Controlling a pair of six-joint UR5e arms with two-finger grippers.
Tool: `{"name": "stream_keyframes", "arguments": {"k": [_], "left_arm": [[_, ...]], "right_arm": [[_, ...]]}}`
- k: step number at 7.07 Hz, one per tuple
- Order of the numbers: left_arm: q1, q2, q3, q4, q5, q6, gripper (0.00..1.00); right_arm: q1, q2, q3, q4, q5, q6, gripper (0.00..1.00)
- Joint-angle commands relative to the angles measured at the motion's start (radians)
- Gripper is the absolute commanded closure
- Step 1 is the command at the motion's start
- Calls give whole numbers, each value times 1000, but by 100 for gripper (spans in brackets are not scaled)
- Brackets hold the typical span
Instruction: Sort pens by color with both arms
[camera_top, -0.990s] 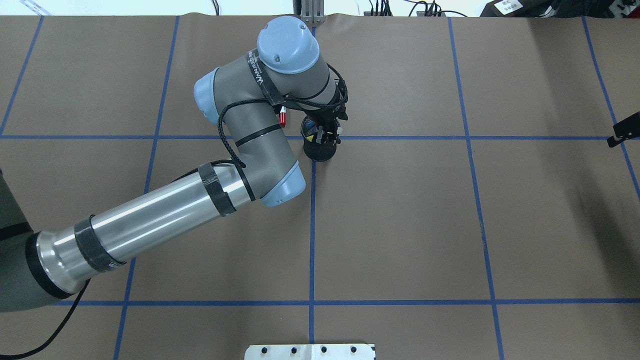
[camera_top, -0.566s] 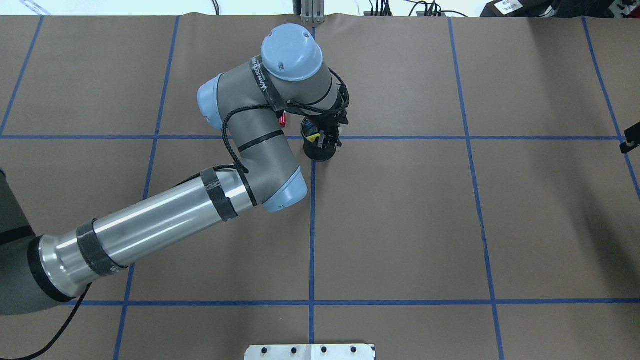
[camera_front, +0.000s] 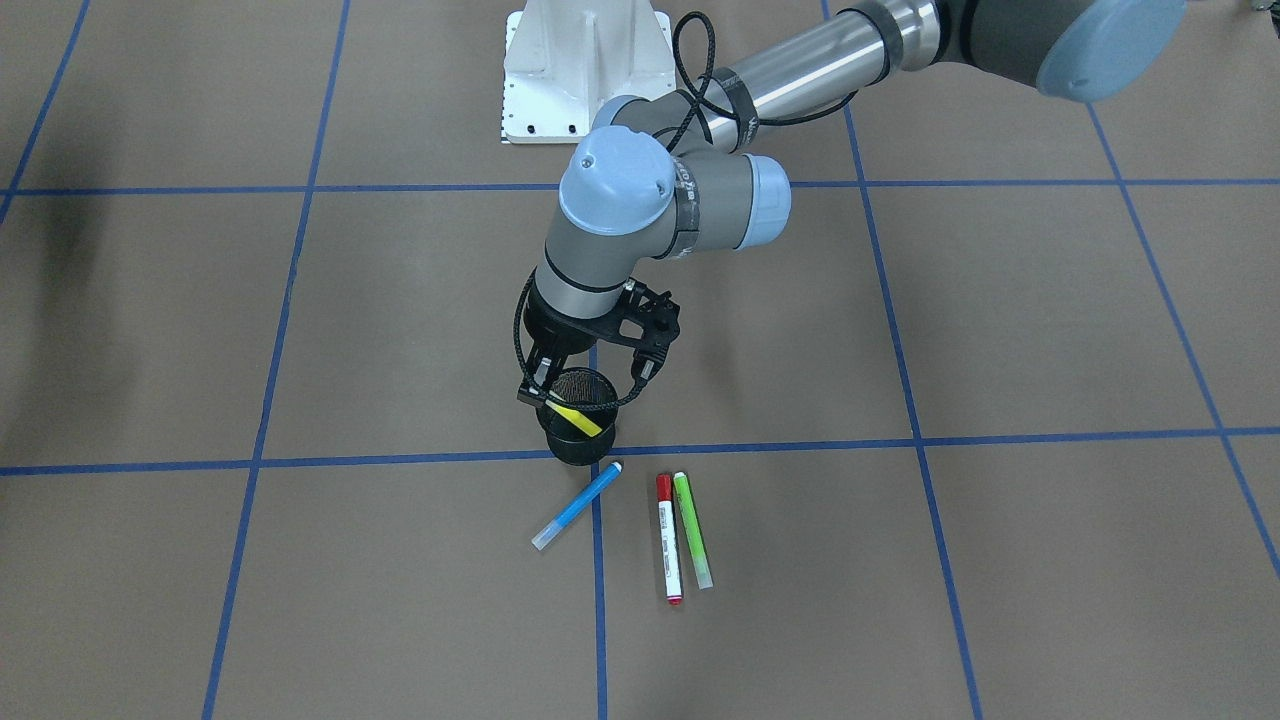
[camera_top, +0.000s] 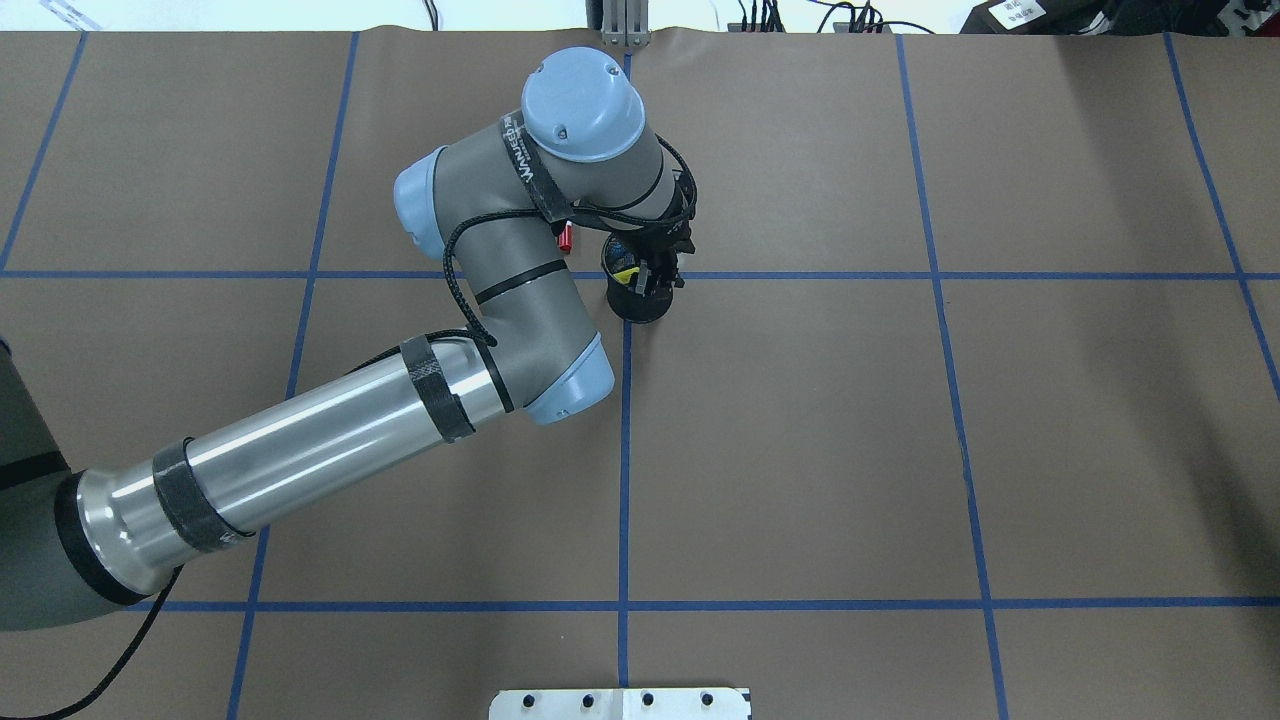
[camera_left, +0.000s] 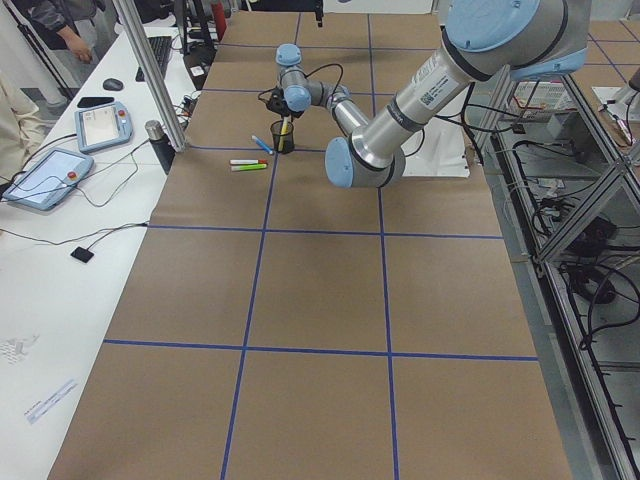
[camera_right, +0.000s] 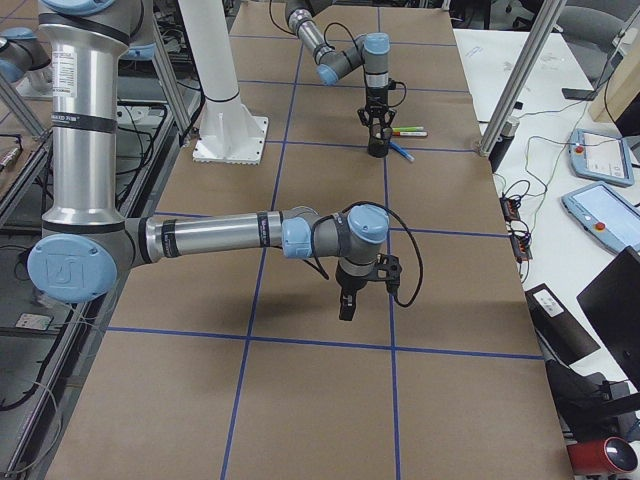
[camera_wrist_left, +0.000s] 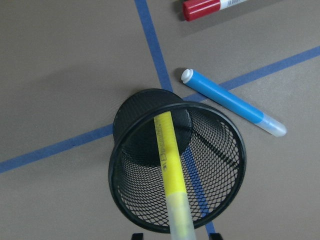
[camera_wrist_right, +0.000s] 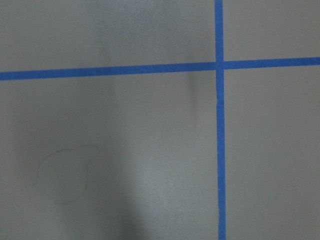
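Three pens, blue, red and green, lie flat on the table just beside a black mesh cup, mid-table toward the edge away from the robot. Yellow pen leans inside the cup, cap up at the rim. Left gripper hangs above it, fingers spread, clasping nothing. Right gripper hovers toward the table's right end, spread wide. Likely step: centre the fingers on the cap, close, and lift straight up so the cup does not tip.

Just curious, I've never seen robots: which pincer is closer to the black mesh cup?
Left. The left pincer hovers directly over the mesh cup; the right pincer is far down the table.
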Motion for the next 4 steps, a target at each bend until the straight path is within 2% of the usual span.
{"name": "stream_keyframes", "arguments": {"k": [1, 4], "left_arm": [[0, 0, 0, 3, 0, 0, 63], [-3, -1, 0, 4, 0, 0, 86]], "right_arm": [[21, -8, -1, 3, 8, -13, 0], [23, -12, 9, 10, 49, -13, 0]]}}
